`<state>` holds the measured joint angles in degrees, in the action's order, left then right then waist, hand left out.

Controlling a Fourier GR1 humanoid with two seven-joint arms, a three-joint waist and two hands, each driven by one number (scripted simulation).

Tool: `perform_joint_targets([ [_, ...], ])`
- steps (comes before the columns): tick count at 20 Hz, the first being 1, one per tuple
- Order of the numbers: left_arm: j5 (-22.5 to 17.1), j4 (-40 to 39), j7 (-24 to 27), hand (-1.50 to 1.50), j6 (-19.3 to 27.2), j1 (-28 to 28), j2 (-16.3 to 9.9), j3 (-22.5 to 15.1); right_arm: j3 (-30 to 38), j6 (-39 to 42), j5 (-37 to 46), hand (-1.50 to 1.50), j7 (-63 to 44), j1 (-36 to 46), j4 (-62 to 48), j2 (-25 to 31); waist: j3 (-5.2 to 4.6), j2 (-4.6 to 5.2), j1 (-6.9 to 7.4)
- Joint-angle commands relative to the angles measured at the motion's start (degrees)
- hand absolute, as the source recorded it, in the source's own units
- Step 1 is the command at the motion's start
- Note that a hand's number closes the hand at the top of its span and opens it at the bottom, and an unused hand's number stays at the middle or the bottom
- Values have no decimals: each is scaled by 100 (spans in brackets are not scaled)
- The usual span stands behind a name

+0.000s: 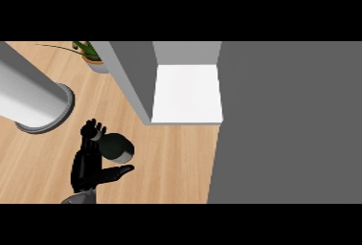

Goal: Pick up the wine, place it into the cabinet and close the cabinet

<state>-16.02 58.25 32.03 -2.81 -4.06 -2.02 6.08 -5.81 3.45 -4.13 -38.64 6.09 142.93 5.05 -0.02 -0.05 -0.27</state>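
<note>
The wine bottle (pixel 115 146), dark with a grey band, stands on the wooden floor (pixel 170 162), seen from above. My left hand (pixel 87 162) is right beside it on its left. The fingers (pixel 92 129) run straight up along the bottle's left side and the thumb (pixel 118 171) sticks out just below it, so the bottle sits in the gap between them. The hand is open, not curled round the bottle. The cabinet (pixel 187 93) is up and to the right, with its white inside showing and its grey door (pixel 134 81) swung open on the right, away from the bottle. My right hand does not show.
A large white cylinder on a round base (pixel 32 100) stands at the left, close above my hand. A potted plant (pixel 92 57) is at the back. A broad grey panel (pixel 283 124) fills the right side of the view.
</note>
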Motion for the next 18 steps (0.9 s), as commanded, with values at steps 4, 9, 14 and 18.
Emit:
perform_joint_targets([
  [4, -135, -245, 176, -150, -109, -260, 195, -42, 177, -136, -499, -150, -874, 23, 973, 94, -1, -5, -13],
  [9, -221, -692, 111, 150, -687, -607, -4, -12, 247, -3, -490, -150, -424, -43, 701, 53, 0, 0, -8],
  [14, 274, -648, 441, 150, -489, -573, -118, -241, 170, 43, -514, -150, -277, -411, 845, -65, 3, -4, -25],
  [18, 813, -787, 897, 150, -76, -627, -273, -367, 293, 128, -605, -150, -211, -316, 687, -4, 3, -3, -19],
])
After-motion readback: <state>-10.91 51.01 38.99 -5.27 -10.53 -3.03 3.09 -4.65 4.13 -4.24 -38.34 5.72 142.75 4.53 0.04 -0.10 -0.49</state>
